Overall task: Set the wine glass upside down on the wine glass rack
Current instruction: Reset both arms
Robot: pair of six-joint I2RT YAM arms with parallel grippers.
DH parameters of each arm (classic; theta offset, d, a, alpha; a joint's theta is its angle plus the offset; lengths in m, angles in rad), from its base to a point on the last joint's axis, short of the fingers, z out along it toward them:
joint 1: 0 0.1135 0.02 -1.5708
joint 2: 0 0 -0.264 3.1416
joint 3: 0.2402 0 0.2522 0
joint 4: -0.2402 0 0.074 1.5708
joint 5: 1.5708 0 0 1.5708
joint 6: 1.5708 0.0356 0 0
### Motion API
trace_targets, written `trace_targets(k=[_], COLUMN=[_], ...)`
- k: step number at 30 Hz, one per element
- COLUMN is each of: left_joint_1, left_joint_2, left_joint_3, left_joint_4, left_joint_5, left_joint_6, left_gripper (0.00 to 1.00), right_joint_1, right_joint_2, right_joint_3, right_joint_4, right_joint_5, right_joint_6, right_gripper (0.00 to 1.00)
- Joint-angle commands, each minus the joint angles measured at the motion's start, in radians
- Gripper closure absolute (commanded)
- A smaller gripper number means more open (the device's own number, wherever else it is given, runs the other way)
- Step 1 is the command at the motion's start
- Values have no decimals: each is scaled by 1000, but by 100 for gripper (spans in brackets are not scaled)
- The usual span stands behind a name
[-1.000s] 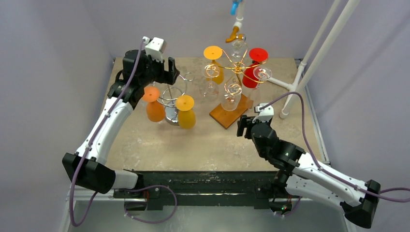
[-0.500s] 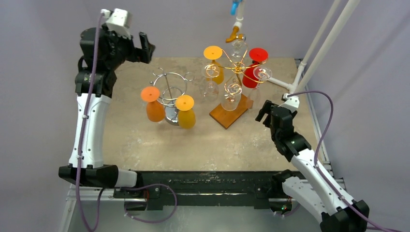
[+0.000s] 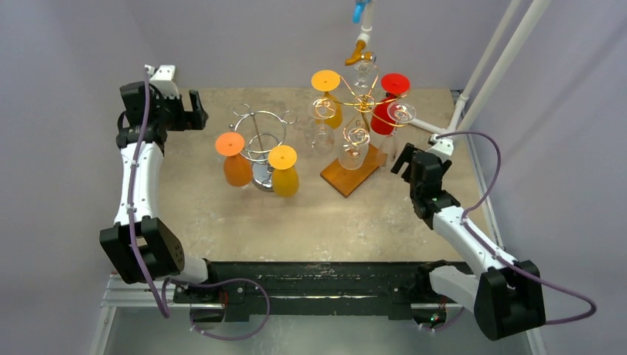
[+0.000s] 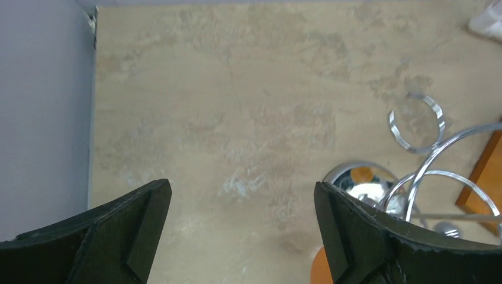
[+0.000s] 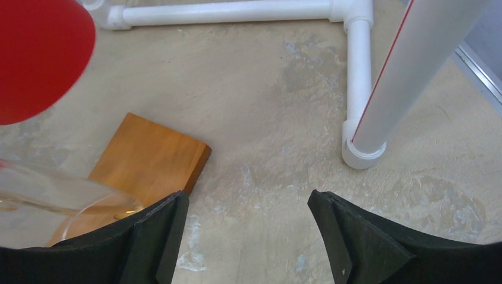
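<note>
Hovering over the far left corner of the surface (image 3: 222, 214), the left gripper (image 3: 201, 111) stands wide open and holds nothing in the top view, well apart from the chrome rack (image 3: 260, 140). An orange glass (image 3: 235, 159) and an amber glass (image 3: 284, 171) hang upside down on that rack, one at its left and one at its near side. To the right stands a copper rack (image 3: 362, 103) on a wooden base (image 3: 347, 177), carrying a red glass (image 3: 386, 111) and a clear glass (image 3: 353, 148) among others, all foot up. The right gripper (image 3: 401, 157) is just beside the right end of that base, spread open and empty. From the left wrist, both dark fingers (image 4: 118, 236) frame bare surface, with the chrome rack's loops at the lower right and a sliver of orange at the bottom edge. From the right wrist, the fingers (image 5: 367, 242) are parted over bare surface; the corner of the wooden base lies just ahead on the left, the rim of a clear glass crosses the lower left, the red glass fills the upper left corner, and a white pipe frame (image 5: 355, 77) stands at the right.
</note>
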Motion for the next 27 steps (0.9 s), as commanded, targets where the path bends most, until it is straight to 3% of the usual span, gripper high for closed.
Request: trace_targets(k=[1, 7, 14, 18, 27], left_joint_1=[22, 29, 29, 29, 18], left_joint_2=[-14, 25, 64, 112, 181], left_joint_3=[-176, -386, -612, -693, -917], left_joint_4=[170, 343, 610, 748, 1223], left_joint_5=[6, 25, 80, 110, 132], left_joint_6=[57, 82, 73, 18, -132], left_gripper=[0, 0, 0, 0, 0], right_joint_1=[-19, -123, -147, -148, -147], right_joint_2=[76, 194, 273, 278, 347], right_joint_3=[-38, -31, -63, -115, -143], right_joint_4=[232, 332, 462, 578, 773], right_joint_5=[40, -24, -105, -147, -140], right_joint_6=[-92, -129, -179, -201, -260], right_gripper=[11, 8, 8, 7, 1])
